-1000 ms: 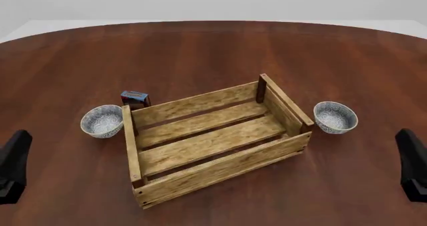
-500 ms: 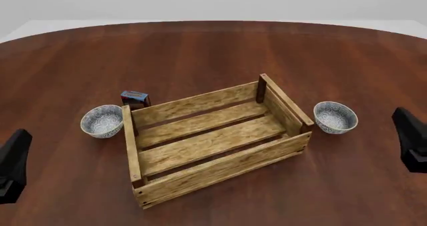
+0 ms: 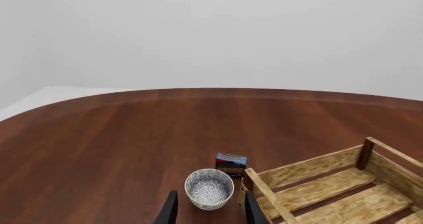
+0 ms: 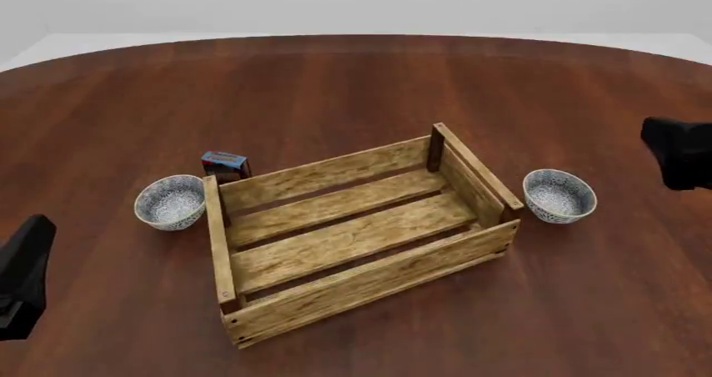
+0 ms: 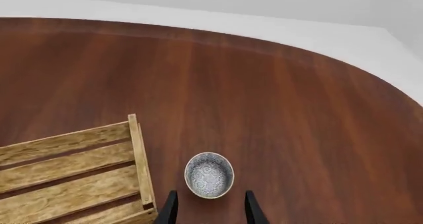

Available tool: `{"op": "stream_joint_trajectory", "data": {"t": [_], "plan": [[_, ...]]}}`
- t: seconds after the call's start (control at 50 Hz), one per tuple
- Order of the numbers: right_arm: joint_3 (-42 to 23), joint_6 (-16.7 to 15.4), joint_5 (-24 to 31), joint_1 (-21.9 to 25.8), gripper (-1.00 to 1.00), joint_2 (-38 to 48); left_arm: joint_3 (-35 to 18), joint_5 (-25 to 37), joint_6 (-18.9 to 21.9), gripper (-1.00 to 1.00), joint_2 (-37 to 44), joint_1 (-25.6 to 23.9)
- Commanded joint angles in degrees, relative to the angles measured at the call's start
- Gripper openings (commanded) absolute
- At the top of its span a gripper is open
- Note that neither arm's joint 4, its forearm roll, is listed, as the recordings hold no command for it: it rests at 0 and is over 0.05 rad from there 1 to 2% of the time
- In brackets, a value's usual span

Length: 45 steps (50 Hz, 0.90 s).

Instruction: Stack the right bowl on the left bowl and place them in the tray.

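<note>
The left bowl (image 4: 170,202), white with a grey speckled pattern, stands upright just left of the tray (image 4: 368,282), a big light-brown slatted crate. The matching right bowl (image 4: 559,195) stands just right of the tray. My left gripper (image 4: 22,277) hangs low at the table's left, well short of its bowl. In the left wrist view it (image 3: 210,216) is open, with the left bowl (image 3: 209,188) ahead of the fingers. My right gripper (image 4: 679,153) hovers right of the right bowl. Its wrist view shows it (image 5: 209,215) open above that bowl (image 5: 209,174), holding nothing.
A small blue-and-red box (image 4: 226,163) stands behind the left bowl, close to the tray's back left corner. It (image 3: 231,163) shows in the left wrist view too. The tray's end wall (image 5: 140,159) runs beside the right bowl.
The right arm has moved away from the near table edge and a little inward, from low on the right to a spot level with the right bowl. The left arm, bowls and tray have not moved.
</note>
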Motion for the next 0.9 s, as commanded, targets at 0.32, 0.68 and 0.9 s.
{"op": "stream_joint_trajectory", "data": {"t": [0.32,0.68,0.9], "plan": [[-17.78,-2.38,12.69,0.65,1.00,21.14,-0.35,0.77,1.29,1.00,-0.27,0.56],[-21.68,-6.64,13.13,-4.00,1.00,29.67,-0.52,0.86,0.53,1.00,-0.33,0.10],[-21.72,-6.97,11.29,-4.22,1.00,34.30,-0.39,1.44,0.30,1.00,-0.37,0.20]]}}
